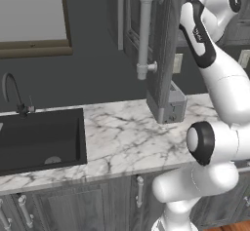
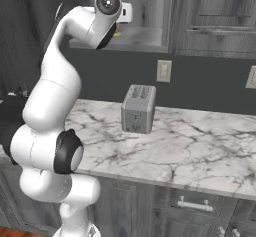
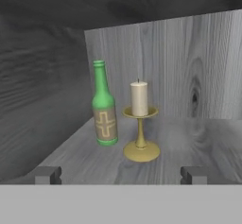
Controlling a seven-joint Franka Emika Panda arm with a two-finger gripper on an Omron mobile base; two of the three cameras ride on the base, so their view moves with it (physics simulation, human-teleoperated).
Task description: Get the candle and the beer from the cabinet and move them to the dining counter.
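In the hand view, two dark fingertips [image 3: 49, 175] are seen at the bottom of the frame, left and right, set wide apart with nothing between them; the gripper [image 3: 121, 176] is open and holds nothing. Beyond them, on the grey wood shelf of the cabinet [image 3: 189, 76], one candle [image 3: 139, 121] and one beer [image 3: 104, 106] are counted, both upright near the centre of the frame. The beer is placed just left of the candle and a little farther back; whether the two touch cannot be told. Bare shelf is left to the right of the candle and in front of both, while the cabinet's side wall rises close at the left of the beer and the back wall stands behind them.

In the right base view, one toaster [image 2: 138, 108] is seen at the centre on the marble worktop [image 2: 200, 141], with open marble to its right. In the left base view, one black sink [image 1: 39, 140] is set at the left, and one open cabinet door [image 1: 163, 49] hangs at the upper centre.
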